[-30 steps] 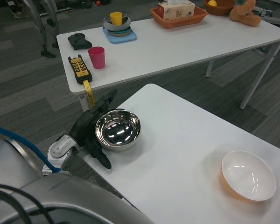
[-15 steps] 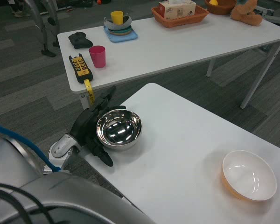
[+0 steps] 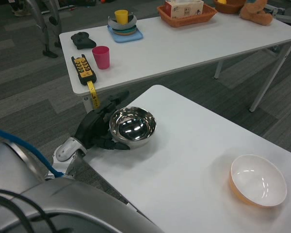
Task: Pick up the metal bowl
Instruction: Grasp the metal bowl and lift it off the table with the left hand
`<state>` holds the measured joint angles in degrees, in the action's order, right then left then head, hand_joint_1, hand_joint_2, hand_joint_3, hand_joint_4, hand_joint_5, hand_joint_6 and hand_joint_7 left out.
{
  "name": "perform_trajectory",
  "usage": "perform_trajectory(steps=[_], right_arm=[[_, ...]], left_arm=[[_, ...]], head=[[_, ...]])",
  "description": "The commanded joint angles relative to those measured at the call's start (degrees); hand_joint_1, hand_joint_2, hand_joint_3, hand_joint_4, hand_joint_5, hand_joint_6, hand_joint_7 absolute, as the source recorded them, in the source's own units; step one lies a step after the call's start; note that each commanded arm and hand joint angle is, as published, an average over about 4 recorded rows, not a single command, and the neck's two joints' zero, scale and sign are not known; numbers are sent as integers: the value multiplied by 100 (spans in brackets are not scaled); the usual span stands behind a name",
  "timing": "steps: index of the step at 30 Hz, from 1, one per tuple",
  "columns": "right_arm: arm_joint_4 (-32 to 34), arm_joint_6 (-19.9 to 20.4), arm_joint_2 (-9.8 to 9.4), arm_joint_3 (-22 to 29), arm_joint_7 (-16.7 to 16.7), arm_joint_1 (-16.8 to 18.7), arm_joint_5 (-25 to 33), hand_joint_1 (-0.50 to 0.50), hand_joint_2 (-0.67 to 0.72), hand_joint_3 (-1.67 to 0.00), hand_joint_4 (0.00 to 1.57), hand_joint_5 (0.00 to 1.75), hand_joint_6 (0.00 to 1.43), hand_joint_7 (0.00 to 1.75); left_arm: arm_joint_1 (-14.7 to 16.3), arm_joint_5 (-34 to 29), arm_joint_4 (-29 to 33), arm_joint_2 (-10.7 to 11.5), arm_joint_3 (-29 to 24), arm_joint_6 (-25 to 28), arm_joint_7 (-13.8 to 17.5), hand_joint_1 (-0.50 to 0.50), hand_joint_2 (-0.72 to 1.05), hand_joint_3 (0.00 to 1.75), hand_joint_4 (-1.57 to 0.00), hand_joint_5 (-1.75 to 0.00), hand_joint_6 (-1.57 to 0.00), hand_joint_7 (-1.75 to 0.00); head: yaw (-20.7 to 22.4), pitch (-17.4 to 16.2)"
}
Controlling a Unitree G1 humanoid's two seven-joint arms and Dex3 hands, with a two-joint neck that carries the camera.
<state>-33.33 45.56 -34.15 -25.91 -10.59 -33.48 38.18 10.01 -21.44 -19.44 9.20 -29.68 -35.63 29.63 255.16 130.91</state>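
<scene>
Metal bowl (image 3: 133, 127) at near table (image 3: 184, 160) left edge, left hand (image 3: 98, 128) gripping its left side. Second bowl (image 3: 258, 181) far right on same table. Far table (image 3: 184, 43) behind: cup (image 3: 101, 57) with remote (image 3: 83, 70) to its left, basket (image 3: 186, 13) further right.

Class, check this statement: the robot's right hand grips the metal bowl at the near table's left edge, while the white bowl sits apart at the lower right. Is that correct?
Not quite. The head view shows the left hand, not the right, gripping the metal bowl. The rest holds: the bowl is at the near table's left edge, and the white bowl sits apart at the lower right.
</scene>
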Motion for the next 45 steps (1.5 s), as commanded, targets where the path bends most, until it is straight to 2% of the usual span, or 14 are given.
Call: perform_trajectory(steps=[1,6,11,15,19,21,27,35,41,43,44,45], right_arm=[[72,85,5,54,-13,52,25,-46,69,0,0,0,0,0],[68,85,16,43,-13,66,31,-46,66,0,0,0,0,0],[90,85,22,56,-13,114,31,-46,66,0,0,0,0,0],[103,85,31,60,-13,145,31,-46,66,0,0,0,0,0],[116,85,31,60,-13,164,31,-46,66,0,0,0,0,0],[121,85,40,60,-13,169,31,-46,66,0,0,0,0,0],[134,85,31,60,-13,175,40,-46,66,0,0,0,0,0],[121,85,53,60,-13,175,58,-46,66,0,0,0,0,0],[138,85,93,73,-4,215,49,-46,66,0,0,0,0,0],[147,85,104,95,-4,241,49,-46,66,0,0,0,0,0],[149,85,112,106,-4,248,49,-46,66,0,0,0,0,0],[151,85,121,117,-4,255,49,-46,66,0,0,0,0,0]], left_arm=[[-85,-21,-53,-27,2,-49,61,-50,91,9,-47,-108,-45,-66],[-212,210,-60,-14,-7,-38,184,-50,96,9,-59,-139,-75,-96],[-249,540,-60,16,-29,92,377,-46,96,17,-64,-154,-97,-122],[-271,557,-55,25,-33,162,544,-37,96,17,-65,-157,-104,-134],[-280,555,0,38,-37,164,588,-18,91,17,-67,-164,-110,-140],[-289,538,44,38,-22,157,583,-12,87,17,-67,-164,-109,-141],[-373,430,235,43,68,122,548,-2,87,17,-64,-164,-107,-147],[-706,421,973,109,266,382,491,-1,87,17,-64,-164,-105,-147],[-1045,425,1360,100,389,729,465,-1,87,17,-64,-164,-105,-148],[-1172,419,1388,109,494,841,430,-1,87,17,-64,-164,-105,-150],[-1232,419,1393,109,540,878,419,-1,87,17,-64,-164,-105,-152],[-1291,419,1397,109,587,916,408,-1,87,17,-64,-164,-105,-152]], head=[[4,-9],[-31,-31],[-40,-37],[-49,-43],[-58,-49],[-58,-49],[-258,-30],[-853,66],[-1774,208],[-1850,221],[-2022,251],[-2560,342]])
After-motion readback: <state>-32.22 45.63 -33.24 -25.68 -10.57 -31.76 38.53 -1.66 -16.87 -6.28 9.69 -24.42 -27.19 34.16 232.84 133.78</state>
